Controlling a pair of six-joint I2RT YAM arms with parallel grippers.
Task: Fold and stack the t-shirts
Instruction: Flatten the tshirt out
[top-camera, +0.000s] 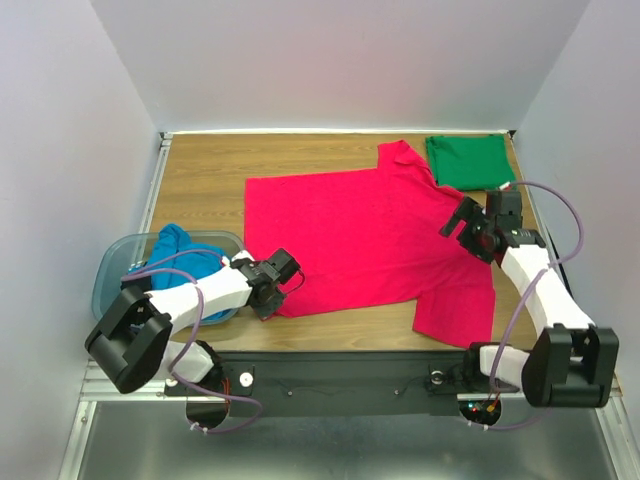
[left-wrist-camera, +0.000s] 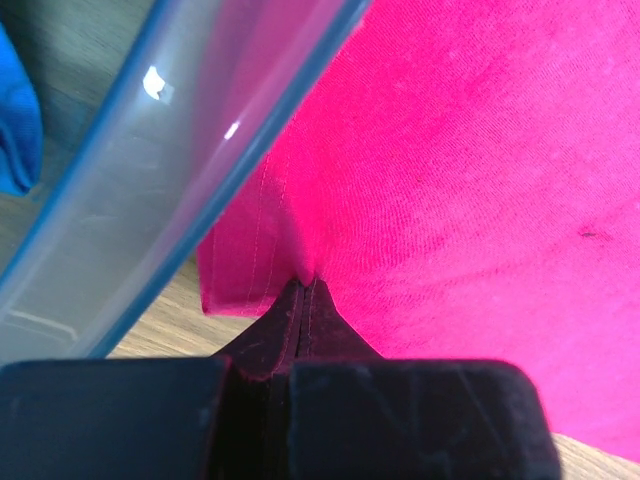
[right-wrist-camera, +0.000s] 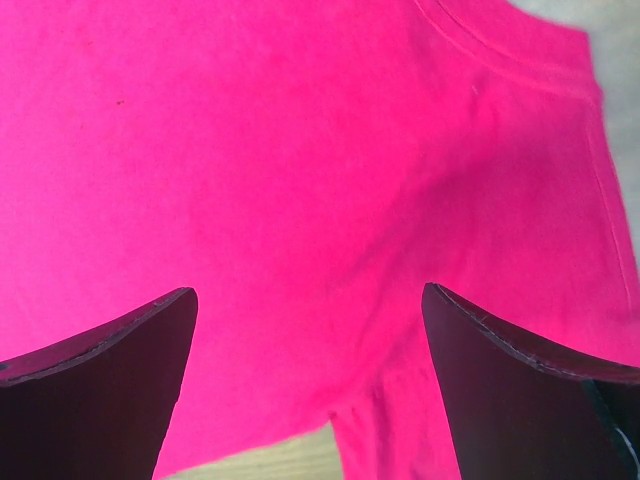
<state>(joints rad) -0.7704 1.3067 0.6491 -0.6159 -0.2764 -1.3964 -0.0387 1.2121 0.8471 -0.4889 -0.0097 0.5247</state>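
Three shirts: pink shirt (top-camera: 370, 240) flat at centre, green shirt (top-camera: 467, 160) folded upper right, blue shirt (top-camera: 180, 250) in tub (top-camera: 108, 272), frame left; left gripper (left-wrist-camera: 305, 287) pinching pink hem; right gripper (right-wrist-camera: 310, 300) spread, empty. Risk: thin pinch slips; one-sided pull bunches cloth.

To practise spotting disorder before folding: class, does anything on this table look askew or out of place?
The crimson-pink t-shirt lies spread but slanted across the table, its near sleeve at the front edge. The blue t-shirt sits bunched in the tub. The green t-shirt is neatly folded.
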